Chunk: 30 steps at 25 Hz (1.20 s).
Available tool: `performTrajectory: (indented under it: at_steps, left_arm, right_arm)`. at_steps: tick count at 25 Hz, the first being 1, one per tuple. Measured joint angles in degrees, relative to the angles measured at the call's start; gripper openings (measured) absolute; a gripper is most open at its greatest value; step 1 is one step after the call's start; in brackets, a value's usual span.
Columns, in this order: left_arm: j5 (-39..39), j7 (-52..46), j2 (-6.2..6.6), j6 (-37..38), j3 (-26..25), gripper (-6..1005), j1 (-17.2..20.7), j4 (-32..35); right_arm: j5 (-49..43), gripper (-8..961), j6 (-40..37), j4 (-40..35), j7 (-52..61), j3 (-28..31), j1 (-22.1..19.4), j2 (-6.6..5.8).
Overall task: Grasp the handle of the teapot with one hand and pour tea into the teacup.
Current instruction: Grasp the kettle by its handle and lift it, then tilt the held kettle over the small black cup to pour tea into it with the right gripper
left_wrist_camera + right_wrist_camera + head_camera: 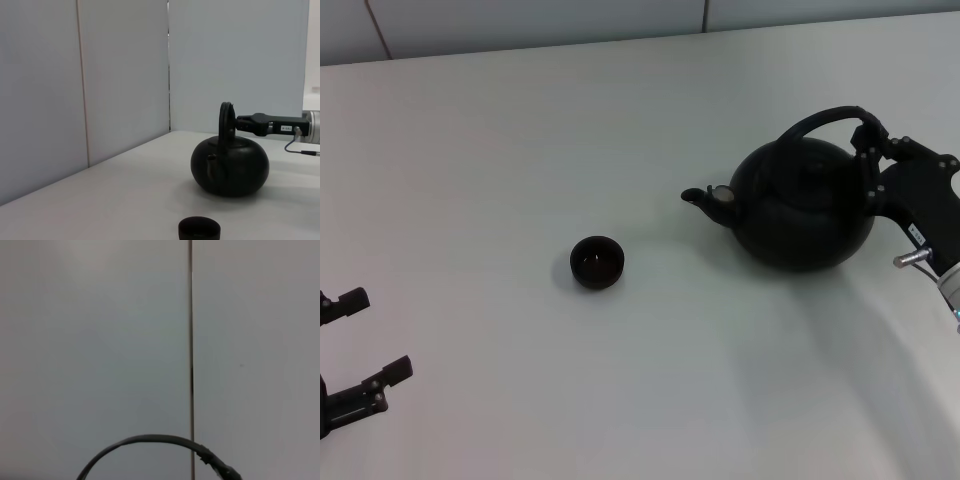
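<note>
White tabletop (520,130) carries the teapot (802,205) near its right edge, spout toward the teacup (597,262) at mid-surface. Right gripper (868,140) has its jaws closed around the handle (820,122). Left gripper (360,345) sits at the near left corner, jaws spread, empty.

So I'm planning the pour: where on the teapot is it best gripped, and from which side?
Probably the handle, near the top of its hoop over the teapot, coming from the back, opposite the spout that faces the teacup. The right gripper is already there at the hoop's rear; the left gripper is parked far off.
</note>
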Motion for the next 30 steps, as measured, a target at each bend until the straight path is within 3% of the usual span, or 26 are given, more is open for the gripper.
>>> performTrajectory:
  at_steps: [7, 14, 23, 30]
  left_arm:
    - [0.00, 0.00, -0.21, 0.22, 0.01, 859, 0.30, 0.00]
    - [0.00, 0.23, -0.60, 0.38, 0.01, 859, 0.09, 0.00]
    - [0.00, 0.43, -0.71, 0.40, 0.01, 859, 0.16, -0.01]
    - [-0.12, 0.49, -0.79, 0.40, 0.01, 859, 0.17, 0.00]
  right_arm:
    - [0.35, 94, -1.66, -1.48, 1.31, 0.74, 1.77, -0.07]
    - [-0.01, 82, 4.05, -9.77, 11.45, -0.05, 11.09, -0.28]
    - [-0.05, 82, 6.36, -10.38, 12.23, -2.13, 14.94, -0.33]
    - [-0.13, 81, 6.51, -15.11, 23.47, -14.05, 18.33, -0.51]
